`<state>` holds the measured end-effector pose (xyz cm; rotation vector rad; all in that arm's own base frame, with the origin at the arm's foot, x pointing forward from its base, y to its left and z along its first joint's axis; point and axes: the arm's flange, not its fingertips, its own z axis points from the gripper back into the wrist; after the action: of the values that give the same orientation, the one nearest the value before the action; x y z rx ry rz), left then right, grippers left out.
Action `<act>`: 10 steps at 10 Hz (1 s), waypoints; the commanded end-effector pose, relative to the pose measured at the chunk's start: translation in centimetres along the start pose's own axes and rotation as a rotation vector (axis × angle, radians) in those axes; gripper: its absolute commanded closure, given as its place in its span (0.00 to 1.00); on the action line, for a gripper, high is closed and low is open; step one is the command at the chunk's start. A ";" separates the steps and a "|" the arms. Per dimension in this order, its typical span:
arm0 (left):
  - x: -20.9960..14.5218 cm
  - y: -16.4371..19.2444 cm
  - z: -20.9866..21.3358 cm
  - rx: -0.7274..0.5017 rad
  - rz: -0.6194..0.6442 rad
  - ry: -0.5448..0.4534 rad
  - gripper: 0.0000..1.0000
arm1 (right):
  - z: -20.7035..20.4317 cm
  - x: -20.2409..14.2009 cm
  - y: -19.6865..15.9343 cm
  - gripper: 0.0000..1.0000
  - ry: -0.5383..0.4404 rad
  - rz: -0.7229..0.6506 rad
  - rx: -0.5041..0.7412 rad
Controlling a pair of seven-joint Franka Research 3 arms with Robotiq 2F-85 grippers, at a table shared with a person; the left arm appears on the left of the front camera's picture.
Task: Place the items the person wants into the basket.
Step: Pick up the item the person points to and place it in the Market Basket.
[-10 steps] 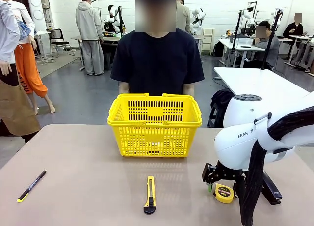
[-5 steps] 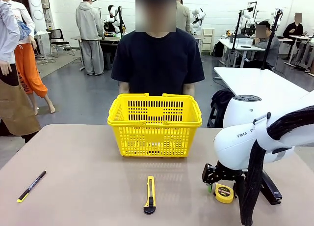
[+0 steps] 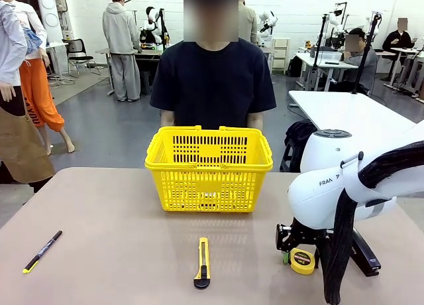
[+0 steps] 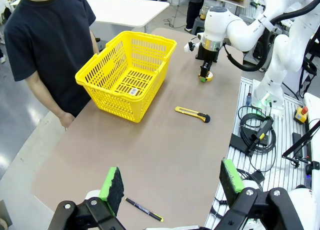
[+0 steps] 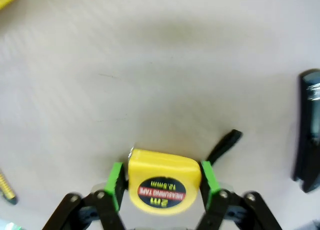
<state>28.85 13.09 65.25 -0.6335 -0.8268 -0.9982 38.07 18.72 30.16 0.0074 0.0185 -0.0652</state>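
Right wrist view: the small round yellow tape measure (image 5: 164,182) has just been clamped in the right gripper (image 5: 162,179), so lifting to the yellow lattice basket (image 3: 209,185) is allowed.

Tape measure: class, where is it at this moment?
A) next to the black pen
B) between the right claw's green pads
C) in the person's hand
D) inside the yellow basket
B: the right wrist view shows the right claw's green pads pressed against both sides of the tape measure.

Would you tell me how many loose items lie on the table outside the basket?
4: pen at the left edge, utility knife mid-table, tape measure gripped by the right hand, black stapler beside it; the right arm may hide others.
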 end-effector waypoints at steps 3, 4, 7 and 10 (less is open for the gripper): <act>-0.1 0.0 0.1 -0.007 -0.022 -0.019 0.00 | -0.3 0.6 0.2 1.00 -0.003 0.029 -0.010; -0.1 0.0 0.1 -0.007 -0.022 -0.019 0.00 | -0.3 0.6 0.2 1.00 -0.004 0.029 -0.010; -0.1 0.0 0.1 -0.007 -0.022 -0.019 0.00 | 1.1 -0.3 0.0 0.91 0.004 0.006 0.020; -0.1 0.0 0.1 -0.007 -0.022 -0.019 0.00 | 9.4 -4.4 -0.1 0.91 0.016 0.073 0.008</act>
<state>28.86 13.11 65.24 -0.6338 -0.8264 -0.9978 35.87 19.35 35.96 -0.0004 0.0126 -0.0262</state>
